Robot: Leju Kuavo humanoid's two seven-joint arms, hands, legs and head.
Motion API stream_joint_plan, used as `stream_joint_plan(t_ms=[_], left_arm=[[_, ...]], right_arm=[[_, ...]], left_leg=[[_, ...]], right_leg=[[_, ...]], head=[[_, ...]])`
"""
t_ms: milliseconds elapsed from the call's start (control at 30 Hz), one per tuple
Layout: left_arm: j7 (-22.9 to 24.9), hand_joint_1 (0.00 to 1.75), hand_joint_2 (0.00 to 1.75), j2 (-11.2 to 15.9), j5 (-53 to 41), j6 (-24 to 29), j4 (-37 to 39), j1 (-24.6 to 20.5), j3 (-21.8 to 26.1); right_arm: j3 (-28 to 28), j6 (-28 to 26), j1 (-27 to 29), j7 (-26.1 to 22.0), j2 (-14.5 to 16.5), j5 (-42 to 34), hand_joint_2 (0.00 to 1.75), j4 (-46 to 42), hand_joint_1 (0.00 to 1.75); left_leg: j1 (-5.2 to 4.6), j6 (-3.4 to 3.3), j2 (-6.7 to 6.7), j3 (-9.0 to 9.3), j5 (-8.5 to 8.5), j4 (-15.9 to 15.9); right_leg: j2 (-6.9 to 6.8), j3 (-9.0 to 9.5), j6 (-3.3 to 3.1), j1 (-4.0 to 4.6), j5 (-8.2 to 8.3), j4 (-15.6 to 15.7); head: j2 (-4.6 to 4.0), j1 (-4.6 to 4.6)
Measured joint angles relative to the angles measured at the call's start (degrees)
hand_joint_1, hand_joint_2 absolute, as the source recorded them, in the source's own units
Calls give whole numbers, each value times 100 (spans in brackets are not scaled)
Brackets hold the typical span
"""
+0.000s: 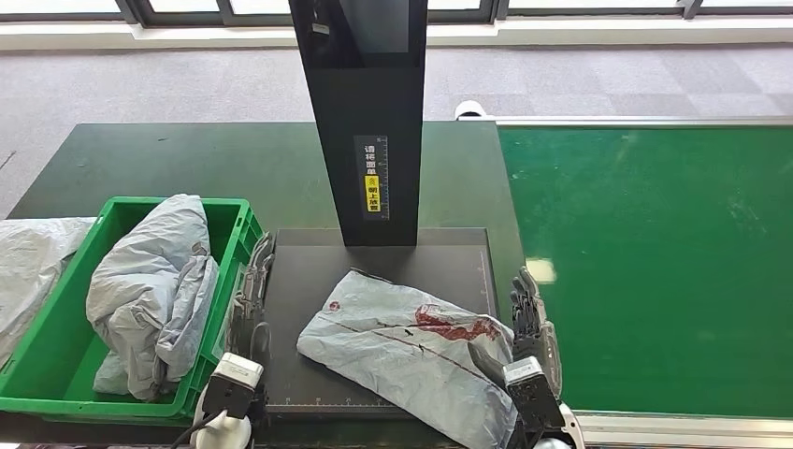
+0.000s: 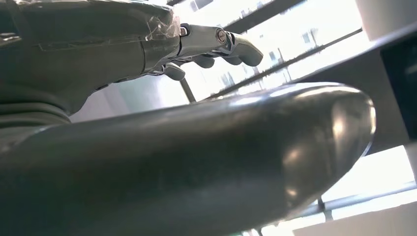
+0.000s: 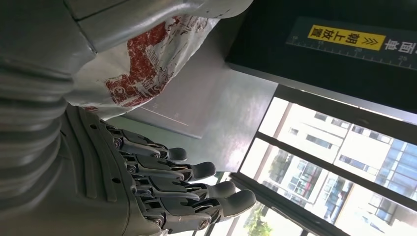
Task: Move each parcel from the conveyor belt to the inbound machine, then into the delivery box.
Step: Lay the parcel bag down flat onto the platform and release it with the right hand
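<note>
A grey parcel with a red print lies crumpled on the black platform of the inbound machine; its red print also appears on the parcel in the right wrist view. My right hand stands at the parcel's right edge with fingers stretched out straight and apart, and its thumb lies over the parcel's edge. My left hand hangs open between the platform and the green delivery box, holding nothing; its fingers are loosely bent above the thumb. Grey parcels lie in the box.
The machine's tall black column rises behind the platform. The green conveyor belt runs along the right. Another grey bag lies left of the box. Grey carpet and windows lie beyond the table.
</note>
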State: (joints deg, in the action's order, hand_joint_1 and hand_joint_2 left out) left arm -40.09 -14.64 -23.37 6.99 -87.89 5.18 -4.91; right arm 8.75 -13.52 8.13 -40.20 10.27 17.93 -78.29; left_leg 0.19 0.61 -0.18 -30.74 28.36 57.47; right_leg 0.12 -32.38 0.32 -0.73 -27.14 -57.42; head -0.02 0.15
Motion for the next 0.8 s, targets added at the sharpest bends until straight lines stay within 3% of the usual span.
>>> stream_joint_plan(t_ms=[133,233,367,667,800], left_arm=[[50,0,0,-41,-340,347,50,-16,8],[110,0,0,-34,-568,290,181,-35,-21],[40,0,175,-19,-813,158,339,-42,-116],[66,0,175,-11,-1066,190,558,-54,-257],[382,0,175,22,-1562,206,771,-133,-326]], right_arm=[[88,-119,72,0,-36,-32,175,-172,0],[250,-372,170,0,-103,-29,175,-443,0],[528,-660,335,-2,-239,-15,175,-987,0],[838,-735,586,-2,-475,-7,175,-1903,0],[1061,-980,534,-2,-682,-241,175,-2181,0]], left_leg=[[0,0,0,0,0,0],[-1,0,0,0,0,0],[-1,0,0,0,0,0],[-1,-1,1,0,1,0],[-1,-1,1,1,0,0]], right_leg=[[-1,0,0,-1,0,1],[0,-1,0,-1,0,1],[0,-1,0,-1,0,1],[1,0,0,-1,0,1],[1,2,1,-3,1,1]], head=[[0,0],[0,0],[0,0],[0,0],[0,0]])
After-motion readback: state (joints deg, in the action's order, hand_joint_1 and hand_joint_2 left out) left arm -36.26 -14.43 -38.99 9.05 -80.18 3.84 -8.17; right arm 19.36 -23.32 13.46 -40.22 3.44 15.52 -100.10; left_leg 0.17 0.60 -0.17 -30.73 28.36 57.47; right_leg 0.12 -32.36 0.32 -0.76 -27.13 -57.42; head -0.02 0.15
